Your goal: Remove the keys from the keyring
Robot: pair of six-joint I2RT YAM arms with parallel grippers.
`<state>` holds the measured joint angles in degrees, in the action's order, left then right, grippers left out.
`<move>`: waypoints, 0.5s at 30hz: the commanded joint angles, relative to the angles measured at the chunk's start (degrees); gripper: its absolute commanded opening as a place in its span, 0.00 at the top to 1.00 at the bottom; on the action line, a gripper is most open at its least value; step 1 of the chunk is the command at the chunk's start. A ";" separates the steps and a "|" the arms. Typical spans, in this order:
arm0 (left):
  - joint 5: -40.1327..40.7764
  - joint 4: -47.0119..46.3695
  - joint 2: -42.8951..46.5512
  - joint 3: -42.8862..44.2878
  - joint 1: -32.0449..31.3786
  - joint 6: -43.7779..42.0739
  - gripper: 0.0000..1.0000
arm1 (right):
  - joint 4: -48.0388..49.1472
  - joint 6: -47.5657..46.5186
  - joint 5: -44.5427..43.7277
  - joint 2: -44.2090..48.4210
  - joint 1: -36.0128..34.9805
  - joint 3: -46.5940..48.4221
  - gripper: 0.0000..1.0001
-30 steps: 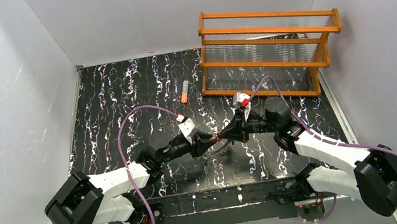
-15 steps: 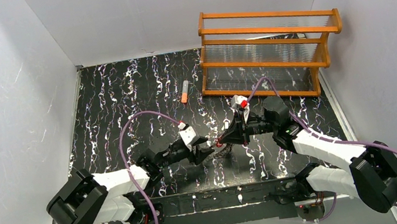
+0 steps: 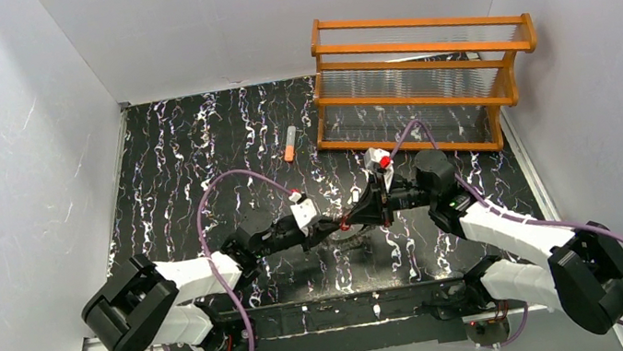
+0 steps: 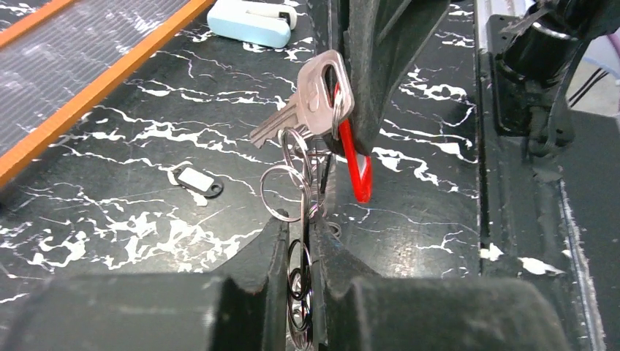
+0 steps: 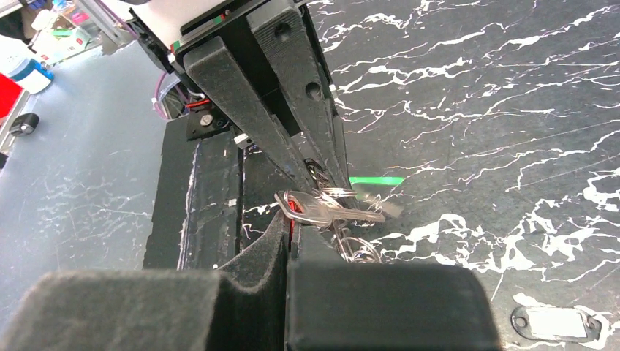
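A bunch hangs between my two grippers above the table's middle: a silver key point(image 4: 313, 96), a red tag point(image 4: 357, 167) and linked wire rings of the keyring point(image 4: 291, 184). My left gripper point(image 4: 301, 235) is shut on the lowest rings, seen from above point(image 3: 332, 225). My right gripper point(image 5: 289, 228) is shut on the red tag point(image 5: 292, 210), with the silver key point(image 5: 330, 209) lying across its tips; from above it point(image 3: 349, 220) faces the left one. A dark-and-white tag point(image 4: 196, 180) lies loose on the table. A blurred green tag point(image 5: 376, 180) shows beyond the bunch.
An orange wooden rack point(image 3: 424, 79) stands at the back right. An orange-and-grey tube point(image 3: 289, 144) lies left of it. A pale white-blue clip point(image 4: 252, 14) rests near the rack. White walls close in the dark marbled table point(image 3: 184, 157) on three sides.
My left gripper opened and drew back a little to the left, then came back right and closed on the rings. The right gripper kept its hold and barely moved.
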<state>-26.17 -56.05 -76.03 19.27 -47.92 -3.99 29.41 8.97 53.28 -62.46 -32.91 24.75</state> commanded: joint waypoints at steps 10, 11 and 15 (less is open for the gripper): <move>16.43 4.42 10.97 0.84 -3.79 -29.17 1.00 | -5.88 1.22 -6.71 12.63 -0.27 -2.89 0.59; 19.29 8.33 11.73 2.26 -5.57 -33.14 1.00 | -5.82 1.37 -6.86 13.35 -0.28 -3.40 0.57; 25.37 22.23 14.85 8.40 -8.74 -41.16 1.00 | -5.70 2.48 -12.10 18.44 -0.27 -5.47 0.48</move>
<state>-9.21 -45.39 -65.08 21.10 -54.06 -32.60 23.90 10.13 46.09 -48.29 -33.01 21.02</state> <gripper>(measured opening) 0.091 0.484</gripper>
